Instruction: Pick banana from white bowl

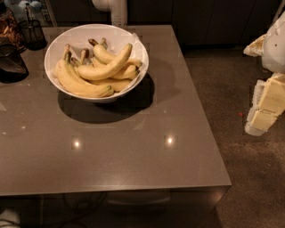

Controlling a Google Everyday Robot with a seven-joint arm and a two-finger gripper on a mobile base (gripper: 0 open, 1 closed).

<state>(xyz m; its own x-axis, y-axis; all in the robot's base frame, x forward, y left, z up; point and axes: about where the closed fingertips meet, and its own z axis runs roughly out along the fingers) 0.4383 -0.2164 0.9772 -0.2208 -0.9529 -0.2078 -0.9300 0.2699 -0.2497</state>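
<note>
A wide glossy white bowl (80,38) stands on the back part of the grey table (133,147). It holds several yellow bananas (107,67) with their brown stems pointing to the back left; one banana lies on top across the others. My gripper (266,107), white and pale yellow, hangs at the right edge of the view, beyond the table's right side and over the floor. It is far from the bowl and touches nothing.
A dark wire-mesh cup (32,33) and a dark container (10,62) stand at the table's back left. A white post-like part (113,11) rises behind the bowl. Brown floor (231,133) lies to the right of the table.
</note>
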